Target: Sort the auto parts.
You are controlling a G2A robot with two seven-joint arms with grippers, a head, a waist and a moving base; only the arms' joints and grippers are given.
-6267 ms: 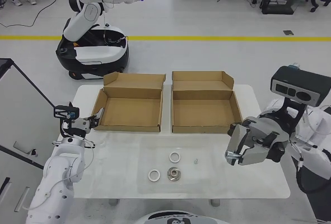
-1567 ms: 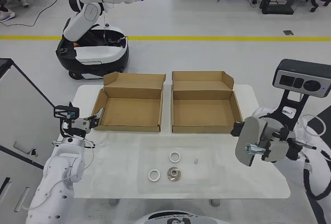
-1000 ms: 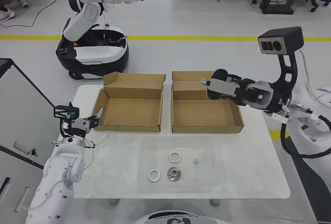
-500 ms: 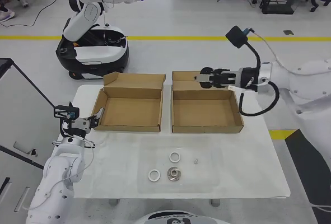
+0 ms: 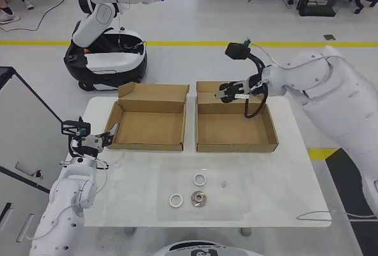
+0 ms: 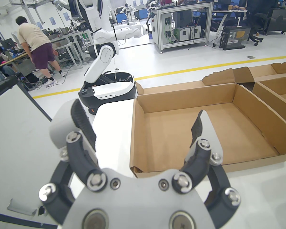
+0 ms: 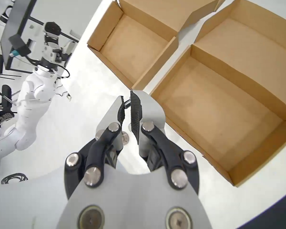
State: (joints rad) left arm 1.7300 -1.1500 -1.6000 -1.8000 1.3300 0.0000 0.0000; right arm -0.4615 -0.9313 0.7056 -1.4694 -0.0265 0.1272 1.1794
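My right gripper (image 5: 223, 93) hovers high over the back edge of the right cardboard box (image 5: 233, 131), shut on a small threaded bolt (image 7: 126, 104) pinched between its pads. The right box (image 7: 219, 96) and the left box (image 7: 131, 46) both lie bare below it. Beside the left wall of the left box (image 5: 149, 128), my left gripper (image 5: 110, 134) stands open with nothing between its fingers (image 6: 82, 120). On the table's front part lie two white rings (image 5: 200, 180) (image 5: 176, 200), a metal hub (image 5: 198, 200) and a small screw (image 5: 224, 184).
The white table (image 5: 137, 185) has free room left and right of the loose parts. Behind it stands another robot's base (image 5: 105, 61), and a grey cabinet (image 5: 9, 115) flanks the left side. The left box's left rim lies close ahead of my left gripper.
My right arm swung from the table's right side down and back to above the right box's rear edge, carrying the bolt. The left arm and the loose parts stayed put.
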